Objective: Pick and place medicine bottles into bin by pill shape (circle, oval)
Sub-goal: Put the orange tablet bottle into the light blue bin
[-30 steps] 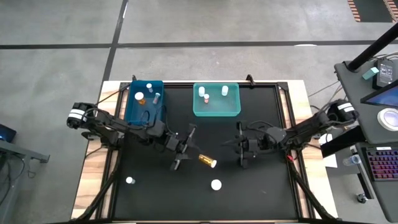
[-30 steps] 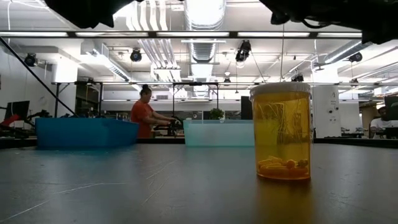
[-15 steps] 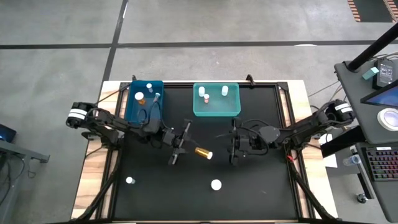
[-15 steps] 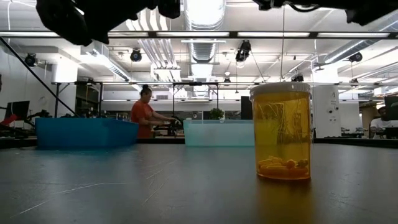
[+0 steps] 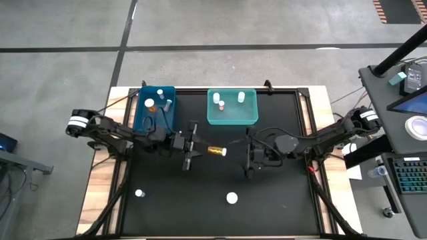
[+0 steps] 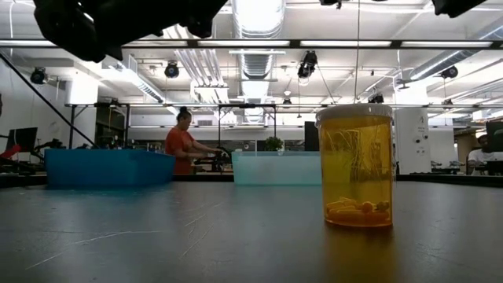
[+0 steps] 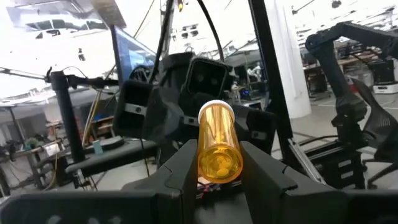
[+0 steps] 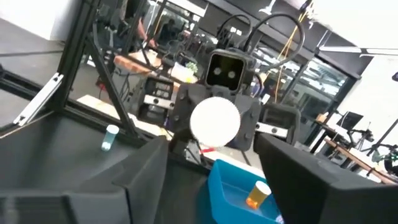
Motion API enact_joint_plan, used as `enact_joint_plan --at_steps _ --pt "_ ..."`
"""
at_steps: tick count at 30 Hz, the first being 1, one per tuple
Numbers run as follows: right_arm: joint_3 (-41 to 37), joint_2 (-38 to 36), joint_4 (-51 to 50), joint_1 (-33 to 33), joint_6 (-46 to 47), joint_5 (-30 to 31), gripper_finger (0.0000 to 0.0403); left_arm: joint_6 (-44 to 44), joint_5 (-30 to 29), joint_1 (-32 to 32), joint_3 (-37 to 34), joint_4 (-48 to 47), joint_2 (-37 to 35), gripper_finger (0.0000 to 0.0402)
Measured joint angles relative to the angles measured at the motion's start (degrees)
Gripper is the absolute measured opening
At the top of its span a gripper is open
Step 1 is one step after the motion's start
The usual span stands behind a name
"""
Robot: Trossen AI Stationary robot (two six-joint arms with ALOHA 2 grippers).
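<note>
- High view gives us the black worktop (image 5: 167, 213) from above, with both dark arms reaching toward its middle.
- We see the left gripper (image 5: 193, 150) at mid-worktop, its jaws pinching a small amber-orange cylindrical medicine bottle with a white cap (image 5: 216, 151), held lying sideways above the surface with the cap pointing toward the right arm.
- From the left wrist view we find that amber bottle (image 7: 218, 146) clamped between the two dark fingers (image 7: 180, 163), cap end away from the camera, small pale pills showing through its base.
- We see the right gripper (image 5: 248, 159) just beside the bottle's capped end, its jaws spread and holding nothing; in the right wrist view the white cap (image 8: 214, 121) sits between the wide-apart fingers (image 8: 146, 171) without touching them.
- We count a deep blue rectangular plastic bin (image 5: 155, 107) at the far left of the worktop and a pale teal translucent rectangular bin (image 5: 232, 108) beside it, each with a few small bottles inside.
- Two white-capped bottles stand apart on the near part of the worktop, one at the left (image 5: 139, 193) and one nearer the middle (image 5: 231, 198).
- Low view shows us a large-looming amber bottle with a pale cap (image 6: 354, 165) standing upright on the worktop, yellow pills at its bottom.
- Behind the bins we notice a person in an orange-red top (image 6: 181, 143) in the room beyond.
</note>
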Motion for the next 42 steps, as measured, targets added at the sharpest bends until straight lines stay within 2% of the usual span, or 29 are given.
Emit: enact_joint_plan --at_steps 6,17,35,38,42 --pt "0.83 0.28 0.0 -0.03 0.57 -0.01 0.0269 0.12 -0.89 0.21 0.0 -0.49 -0.47 0.0084" --pt "1.28 0.28 1.35 -1.06 0.79 -0.05 0.0245 0.14 -2.46 0.37 -0.04 -0.73 -0.47 0.0084" --pt "1.3 4.43 8.87 -2.38 -1.13 -1.1 0.0241 0.43 -2.61 0.85 -0.04 -0.71 -0.4 0.0084" --pt "1.3 4.1 8.78 -2.41 -0.77 -1.1 0.0226 0.43 -2.61 0.85 -0.04 -0.71 -0.4 0.0084" --pt "1.3 4.02 8.73 -2.45 -0.72 -1.1 0.0187 0.43 -2.61 0.85 -0.04 -0.69 -0.4 0.0084"
